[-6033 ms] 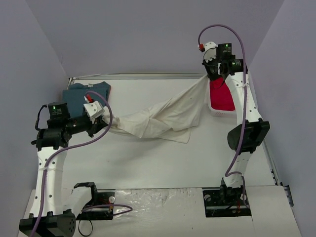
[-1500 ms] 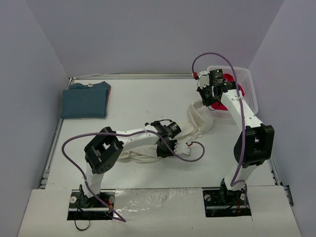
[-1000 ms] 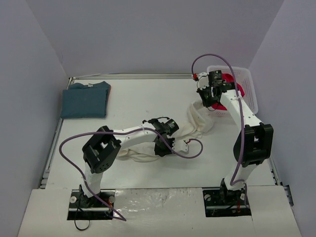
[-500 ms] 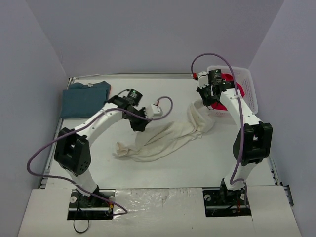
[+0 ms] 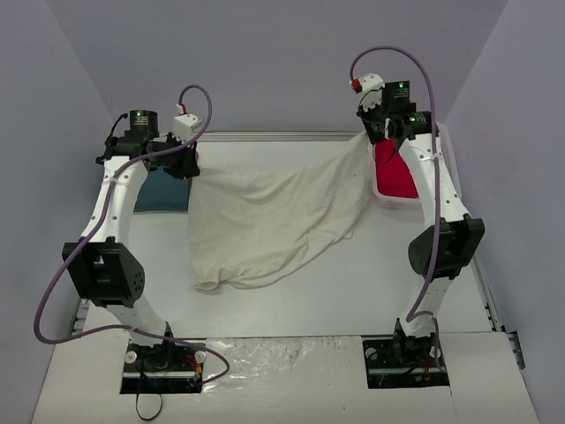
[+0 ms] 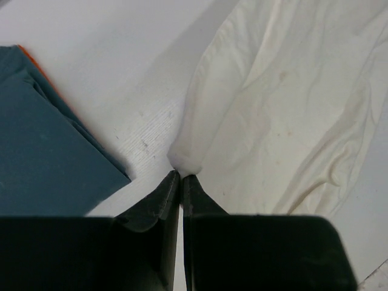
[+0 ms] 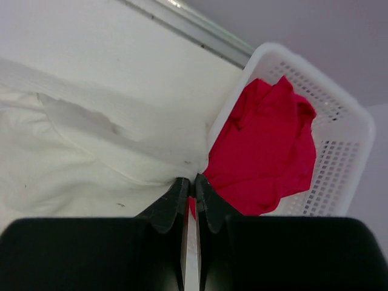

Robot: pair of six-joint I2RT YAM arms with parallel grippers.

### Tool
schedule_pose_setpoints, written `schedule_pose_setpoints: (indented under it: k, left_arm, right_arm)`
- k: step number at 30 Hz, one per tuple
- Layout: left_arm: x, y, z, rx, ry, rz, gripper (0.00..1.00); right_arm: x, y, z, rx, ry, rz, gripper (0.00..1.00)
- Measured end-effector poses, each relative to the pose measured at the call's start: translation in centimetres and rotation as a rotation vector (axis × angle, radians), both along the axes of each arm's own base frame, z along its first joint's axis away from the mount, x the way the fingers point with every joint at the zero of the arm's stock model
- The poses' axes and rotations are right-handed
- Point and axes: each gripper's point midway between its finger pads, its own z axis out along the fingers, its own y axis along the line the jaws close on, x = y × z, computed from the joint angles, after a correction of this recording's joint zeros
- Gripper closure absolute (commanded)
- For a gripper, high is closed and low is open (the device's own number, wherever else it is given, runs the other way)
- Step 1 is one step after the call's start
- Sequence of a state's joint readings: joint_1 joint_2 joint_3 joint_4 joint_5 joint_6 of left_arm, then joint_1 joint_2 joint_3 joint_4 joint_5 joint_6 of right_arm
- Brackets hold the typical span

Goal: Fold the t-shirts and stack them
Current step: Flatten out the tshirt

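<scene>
holding the cream-white t-shirt (image 5: 265, 221) by two corners, i have my left gripper (image 6: 180, 176) pinched shut on one bunched tip of cloth and my right gripper (image 7: 189, 180) pinched shut on another. the held edge runs side to side across the far part of the table (image 5: 353, 283), stretched between my wrists. the rest falls away toward my bases, its lower end crumpled on the surface nearer my left side. the folded teal-blue t-shirt (image 6: 42, 145) sits just beside my left gripper, well apart from the right. the red t-shirt (image 7: 267, 157) lies in the basket (image 7: 339, 139) by my right gripper. i judge that laying the cloth flat means drawing both grippers nearward together.
</scene>
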State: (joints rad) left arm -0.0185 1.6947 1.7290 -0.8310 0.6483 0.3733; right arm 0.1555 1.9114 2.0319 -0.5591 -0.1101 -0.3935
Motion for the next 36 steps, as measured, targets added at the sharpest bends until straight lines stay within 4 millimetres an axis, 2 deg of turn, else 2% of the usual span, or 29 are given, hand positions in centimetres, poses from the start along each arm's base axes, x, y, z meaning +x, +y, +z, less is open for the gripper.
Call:
schedule_pose_setpoints:
  k: [3, 7, 11, 14, 15, 19, 22, 25, 28, 32, 34, 36]
  left_arm:
    - [-0.4, 0.0, 2.8, -0.021, -0.056, 0.020, 0.98]
    - [-2.5, 0.5, 7.4, -0.042, -0.158, 0.054, 0.98]
    - [-5.7, 1.7, 12.5, -0.046, -0.301, 0.104, 0.98]
    - [-8.6, 1.9, 13.9, -0.045, -0.352, 0.124, 0.98]
    - [-9.5, 2.0, 14.0, -0.043, -0.358, 0.128, 0.98]
    - [-11.7, 2.5, 12.1, -0.018, -0.330, 0.161, 0.97]
    - [-13.1, 3.2, 10.9, 0.002, -0.310, 0.204, 0.98]
    - [-14.8, 3.6, 11.8, 0.007, -0.352, 0.234, 0.98]
    - [-16.7, 3.6, 13.4, 0.003, -0.421, 0.243, 0.98]
    - [-17.9, 3.6, 14.0, 0.004, -0.448, 0.246, 0.98]
    - [-17.7, 3.7, 13.7, 0.006, -0.440, 0.248, 0.98]
    - [-16.8, 3.8, 12.7, 0.010, -0.403, 0.249, 0.98]
  right_arm:
    - [-0.3, -0.1, 3.9, 0.016, -0.082, 0.002, 1.00]
    - [-3.5, -0.4, 9.5, 0.041, -0.182, 0.014, 1.00]
    - [-9.5, -0.6, 15.6, 0.084, -0.315, 0.045, 1.00]
    - [-14.7, -1.0, 18.0, 0.113, -0.381, 0.058, 1.00]
    - [-16.2, -1.1, 18.3, 0.123, -0.396, 0.061, 1.00]
    - [-20.4, -1.4, 16.6, 0.140, -0.370, 0.067, 1.00]
    - [-22.3, -1.4, 14.5, 0.158, -0.316, 0.064, 1.00]
    - [-23.5, -1.4, 13.5, 0.174, -0.282, 0.059, 1.00]
    - [-25.2, -1.6, 14.2, 0.186, -0.304, 0.060, 1.00]
    - [-26.9, -1.9, 16.2, 0.193, -0.366, 0.059, 1.00]
    - [-26.9, -2.0, 16.9, 0.195, -0.383, 0.059, 1.00]
    - [-26.2, -1.9, 16.7, 0.192, -0.367, 0.059, 1.00]
